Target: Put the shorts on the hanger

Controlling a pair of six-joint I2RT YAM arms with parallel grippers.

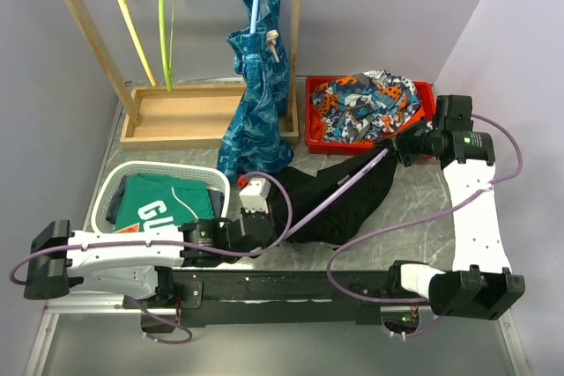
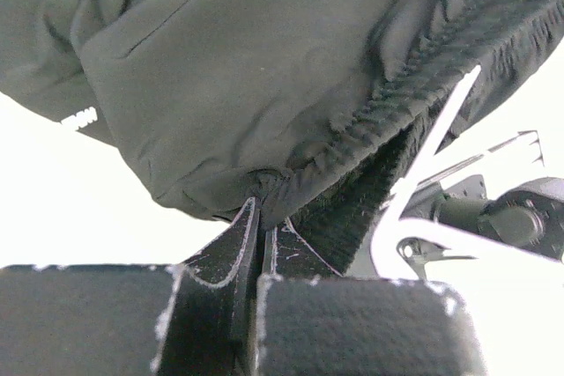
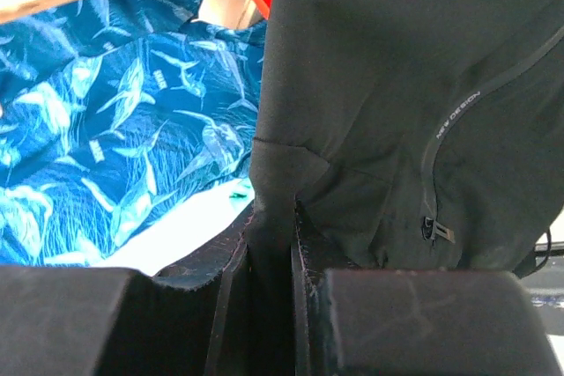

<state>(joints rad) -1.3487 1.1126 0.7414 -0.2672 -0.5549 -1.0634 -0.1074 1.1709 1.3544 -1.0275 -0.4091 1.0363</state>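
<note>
Black shorts (image 1: 357, 206) hang stretched between the arms, low over the tabletop (image 1: 423, 217), with the lavender hanger (image 1: 339, 194) slanting across them. Closed tight: left claw (image 2: 262, 217) on the gathered elastic waistband, right claw (image 3: 273, 244) on a fabric fold. Judged light, floppy, slippery: sags wherever unsupported. Best hold is the thicker waistband, both ends, kept taut.

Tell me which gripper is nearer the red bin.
Right. The right gripper sits just off the red bin's front edge, pinching the shorts; the left gripper is well away, beside the white basket.
</note>
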